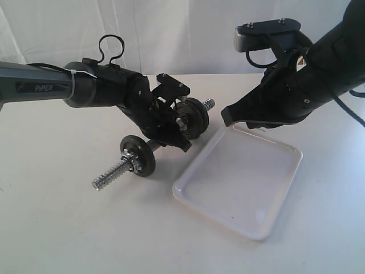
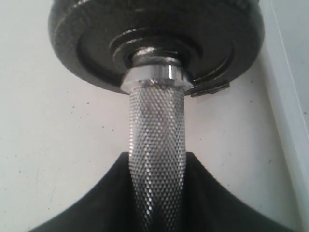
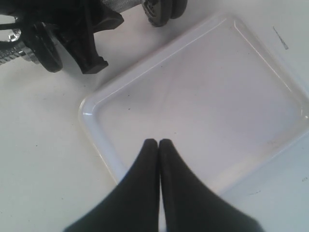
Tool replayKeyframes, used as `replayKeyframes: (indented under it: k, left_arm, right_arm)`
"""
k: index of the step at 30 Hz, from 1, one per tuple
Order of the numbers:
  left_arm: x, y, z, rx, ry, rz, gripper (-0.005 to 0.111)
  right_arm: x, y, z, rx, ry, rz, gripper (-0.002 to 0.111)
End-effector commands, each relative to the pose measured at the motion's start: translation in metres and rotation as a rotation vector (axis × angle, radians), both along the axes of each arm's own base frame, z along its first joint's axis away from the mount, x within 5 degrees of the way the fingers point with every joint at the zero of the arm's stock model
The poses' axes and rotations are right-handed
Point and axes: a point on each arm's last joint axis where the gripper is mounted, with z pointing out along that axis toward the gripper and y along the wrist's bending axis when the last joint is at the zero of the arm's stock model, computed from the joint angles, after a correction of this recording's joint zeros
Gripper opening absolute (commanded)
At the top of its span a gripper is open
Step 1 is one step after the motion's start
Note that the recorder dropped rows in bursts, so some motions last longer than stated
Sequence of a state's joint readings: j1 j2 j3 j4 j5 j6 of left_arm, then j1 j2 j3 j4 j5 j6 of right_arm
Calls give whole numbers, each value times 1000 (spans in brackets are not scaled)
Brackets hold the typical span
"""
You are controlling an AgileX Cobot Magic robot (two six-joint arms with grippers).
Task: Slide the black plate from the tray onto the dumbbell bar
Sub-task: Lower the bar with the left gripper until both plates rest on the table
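My left gripper (image 1: pixel 171 130) is shut on the knurled middle of the silver dumbbell bar (image 2: pixel 157 145) and holds it just above the table. The bar carries three black plates. One plate (image 1: pixel 137 155) sits near the threaded end (image 1: pixel 110 176) closest to the camera. The other two plates sit near the far threaded end (image 1: pixel 209 104) and one fills the left wrist view as a plate (image 2: pixel 157 43). The white tray (image 1: pixel 239 180) lies to the right with nothing in it. My right gripper (image 3: pixel 158 143) hangs shut and empty over the tray (image 3: pixel 207 96), seen in the exterior view as the right gripper (image 1: pixel 226 116).
The tray's rim (image 2: pixel 289 96) runs close beside the far plates. In the right wrist view the left gripper's fingers (image 3: pixel 91 46) and a plate (image 3: pixel 46 50) lie just beyond the tray's corner. A white curtain hangs behind the table.
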State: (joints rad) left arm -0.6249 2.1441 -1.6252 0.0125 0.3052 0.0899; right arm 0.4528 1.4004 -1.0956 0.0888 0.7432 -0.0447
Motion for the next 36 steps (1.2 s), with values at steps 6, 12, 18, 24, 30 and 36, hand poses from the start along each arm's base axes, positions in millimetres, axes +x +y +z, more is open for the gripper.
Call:
replayKeyframes:
  k: [6,12,18,24,30,36]
  left_arm:
    - [4,-5,12,-51,-33,14,0]
    - [2,-4,10,-38,-12,15,0]
    - [0,-3,5,-10,28,12,0]
    - [0,-3,-4,1,50,14,0]
    - [0,-4,-12,13,65,14,0]
    - [1,-4,-26,35,96,14,30]
  right_arm:
    - [0,-2,2,-3,-17,-3,0]
    - [0,-2,2,-2,-18,-3,0]
    - [0,-2,2,-3,-17,-3,0]
    - [0,-2,2,-3,-17,-3,0]
    - [0,-2,2,-3,-17,-3,0]
    - [0,-2,2,-2,-19,-3,0]
